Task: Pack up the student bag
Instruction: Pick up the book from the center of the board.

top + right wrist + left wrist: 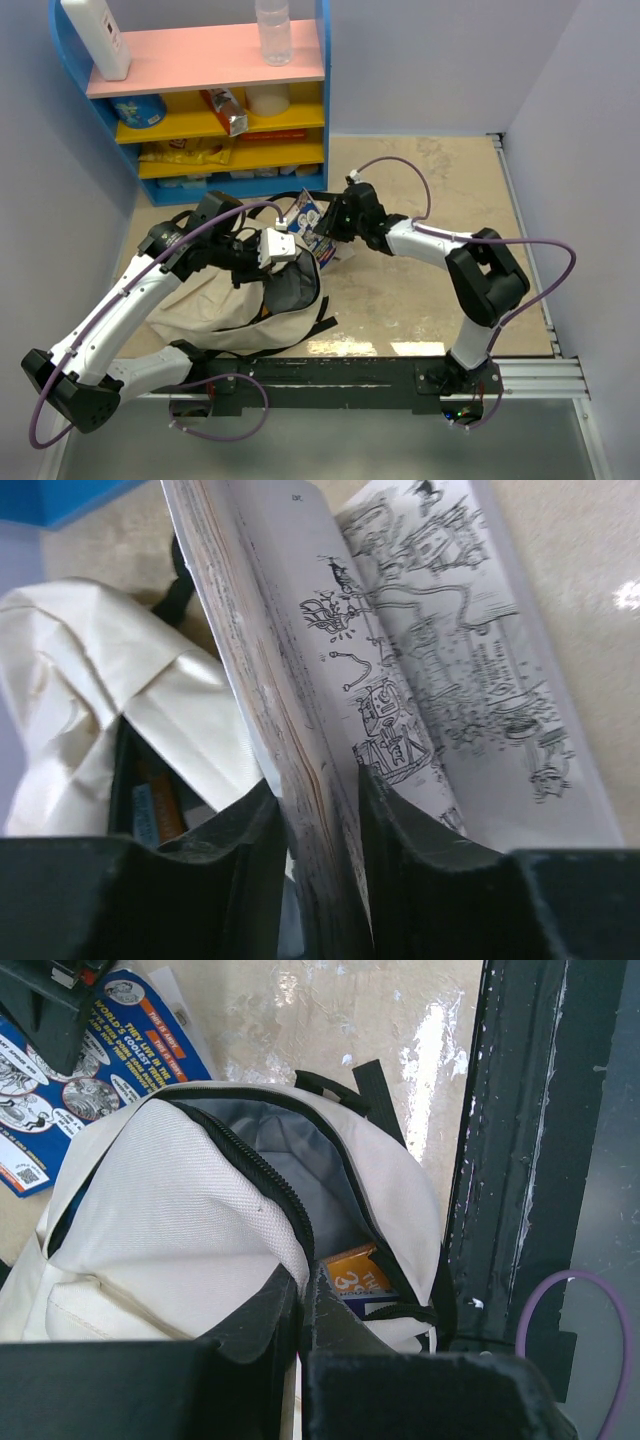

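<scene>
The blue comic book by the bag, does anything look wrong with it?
Yes. The blue paperback comic book is splayed open: the right tool pinches only part of its pages, and the rest, with line drawings, fans out sideways next to the cream canvas backpack.

Student bag (180, 1210): cream canvas, grey lining, black zip and straps. Book (90, 1080): blue cover with cartoon panels; white pages, black line drawings. Packet (360, 1270) in bag: orange. Shelf unit (200, 60): blue frame, pink top, yellow shelves. Tabletop (430, 200): beige, marbled.
</scene>
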`<state>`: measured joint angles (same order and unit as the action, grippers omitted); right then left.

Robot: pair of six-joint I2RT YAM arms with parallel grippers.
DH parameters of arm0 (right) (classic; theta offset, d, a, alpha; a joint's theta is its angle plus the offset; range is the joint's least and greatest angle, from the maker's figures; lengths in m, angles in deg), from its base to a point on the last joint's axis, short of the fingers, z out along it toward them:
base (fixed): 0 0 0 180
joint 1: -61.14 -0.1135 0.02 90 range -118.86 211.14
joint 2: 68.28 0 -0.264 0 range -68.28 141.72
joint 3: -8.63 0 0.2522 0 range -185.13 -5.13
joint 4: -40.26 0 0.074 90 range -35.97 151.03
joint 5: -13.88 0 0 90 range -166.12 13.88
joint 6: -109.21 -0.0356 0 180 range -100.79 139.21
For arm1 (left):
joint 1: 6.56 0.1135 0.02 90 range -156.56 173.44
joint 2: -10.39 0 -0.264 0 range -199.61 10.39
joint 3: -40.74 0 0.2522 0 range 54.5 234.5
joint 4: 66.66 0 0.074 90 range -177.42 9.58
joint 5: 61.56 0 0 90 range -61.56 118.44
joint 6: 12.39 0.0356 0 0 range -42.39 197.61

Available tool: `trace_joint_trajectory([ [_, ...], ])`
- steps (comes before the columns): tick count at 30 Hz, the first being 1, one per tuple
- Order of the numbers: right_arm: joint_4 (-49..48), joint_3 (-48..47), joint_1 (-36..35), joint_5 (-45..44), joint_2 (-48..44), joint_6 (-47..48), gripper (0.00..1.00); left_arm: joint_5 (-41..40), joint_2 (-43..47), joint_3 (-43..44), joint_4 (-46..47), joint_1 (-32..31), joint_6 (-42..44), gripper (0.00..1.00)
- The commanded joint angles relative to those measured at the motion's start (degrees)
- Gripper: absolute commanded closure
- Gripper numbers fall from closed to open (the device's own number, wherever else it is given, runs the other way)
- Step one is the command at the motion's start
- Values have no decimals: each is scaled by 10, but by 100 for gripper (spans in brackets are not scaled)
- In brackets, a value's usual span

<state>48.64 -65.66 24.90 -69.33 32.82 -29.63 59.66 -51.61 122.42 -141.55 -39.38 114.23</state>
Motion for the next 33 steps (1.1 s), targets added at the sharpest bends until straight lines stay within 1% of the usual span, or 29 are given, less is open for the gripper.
trace_joint_trajectory([
  [1,122,-47,-12,-45,18,72,69,43,14,22,52,-7,-1,97],
  [2,137,-58,-11,-48,20,80,77,42,14,22,52,-7,-1,97],
  [4,141,-64,-3,-48,13,83,85,41,15,21,50,-7,-1,97],
  [5,144,-66,-1,-47,9,82,94,40,15,22,50,-7,-1,97],
  [6,144,-67,10,-42,4,81,99,39,15,22,50,-7,-1,97],
  [7,144,-69,15,-37,-10,80,100,39,15,22,50,-7,-1,97],
  [10,143,-71,49,-3,-44,67,100,38,17,22,50,-7,-1,97],
  [15,128,-55,113,100,-120,24,100,30,19,20,50,-8,2,97],
  [17,119,-43,120,124,-156,3,100,28,20,17,50,-7,2,97],
  [22,93,-7,122,213,-208,-46,100,24,20,15,53,-7,3,97],
  [27,70,21,114,245,-285,-99,100,4,21,15,63,-7,-3,98],
  [30,75,23,93,253,-317,-120,100,-19,21,17,84,-6,-25,99],
  [33,95,26,68,242,-344,-129,100,-32,20,23,92,-5,-32,100],
])
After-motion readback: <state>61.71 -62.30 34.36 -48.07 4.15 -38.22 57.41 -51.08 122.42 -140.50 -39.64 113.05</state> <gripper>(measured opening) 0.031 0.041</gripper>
